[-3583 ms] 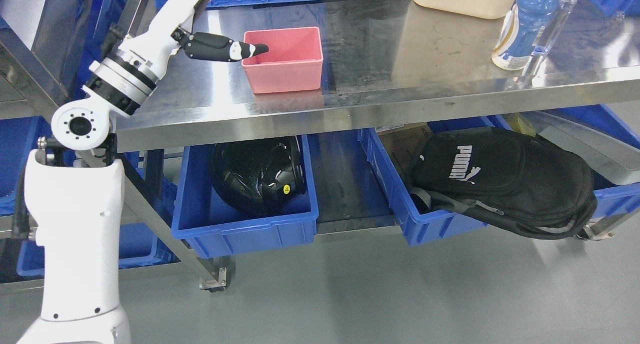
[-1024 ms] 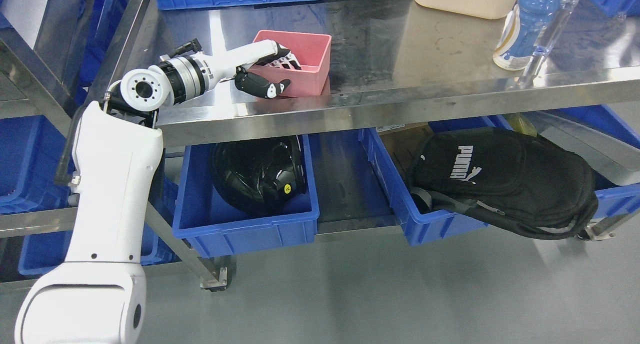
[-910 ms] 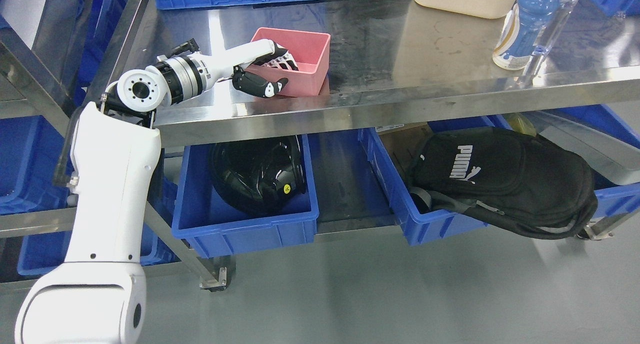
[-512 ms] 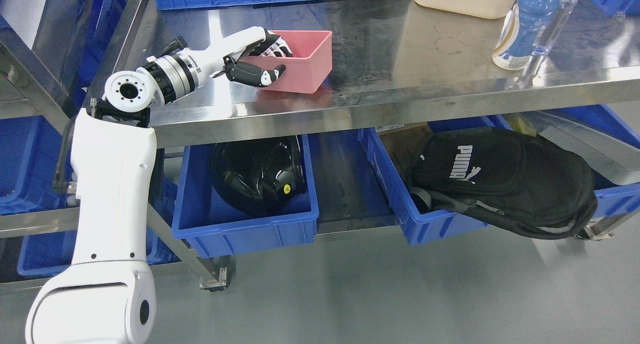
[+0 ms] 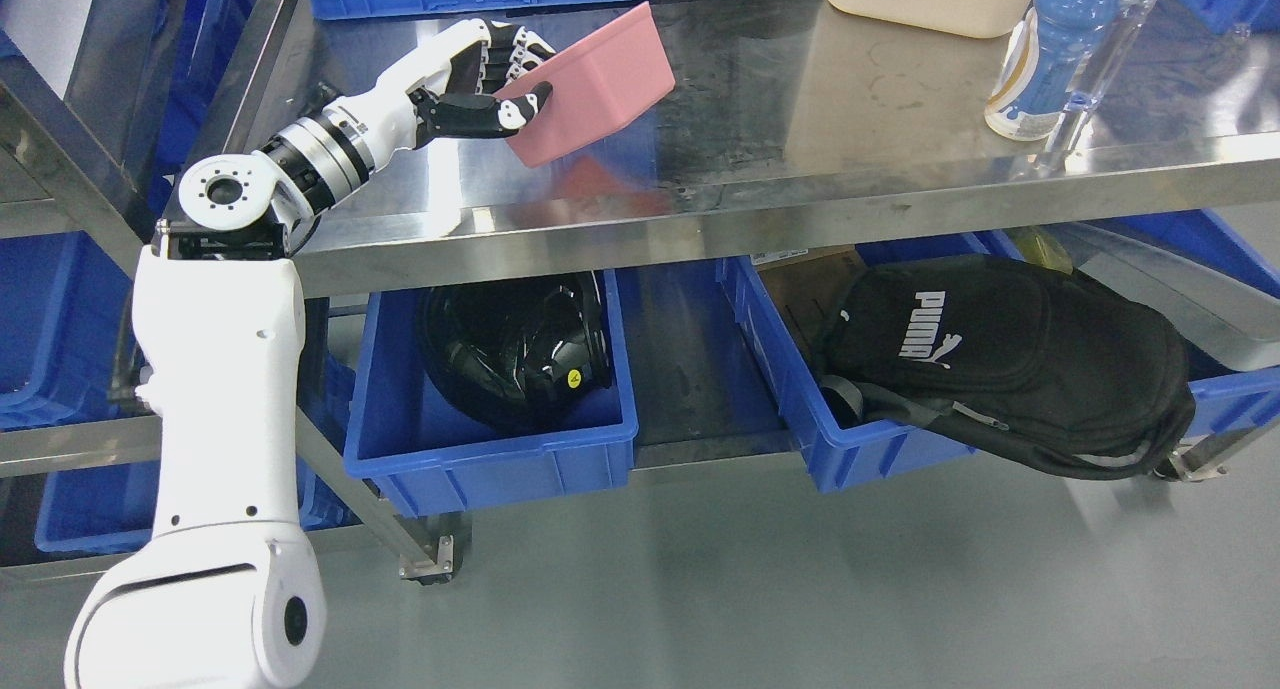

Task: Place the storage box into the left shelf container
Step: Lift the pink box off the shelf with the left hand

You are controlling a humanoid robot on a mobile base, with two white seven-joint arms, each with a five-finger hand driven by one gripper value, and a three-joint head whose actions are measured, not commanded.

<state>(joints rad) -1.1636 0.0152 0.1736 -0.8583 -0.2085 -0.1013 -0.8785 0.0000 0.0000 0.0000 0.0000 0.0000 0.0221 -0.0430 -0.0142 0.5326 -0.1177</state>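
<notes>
Head view showed the left hand (image 5: 487, 79) in the upper left of the frame, clamped on the left end of the pink storage box (image 5: 592, 82), thumb across its near wall and fingers (image 5: 500, 51) curled over the rim. The box was lifted clear of the steel table (image 5: 800, 149) and tilted, its right end raised and its opening turned away from the camera; a pink reflection lay on the metal below it. Under the table, at lower centre, a blue bin (image 5: 490, 469) held a black helmet (image 5: 515, 344), and to its right another blue bin (image 5: 850, 444) carried a black backpack (image 5: 1010, 364). A bottle (image 5: 1045, 54) stood at the upper right.
</notes>
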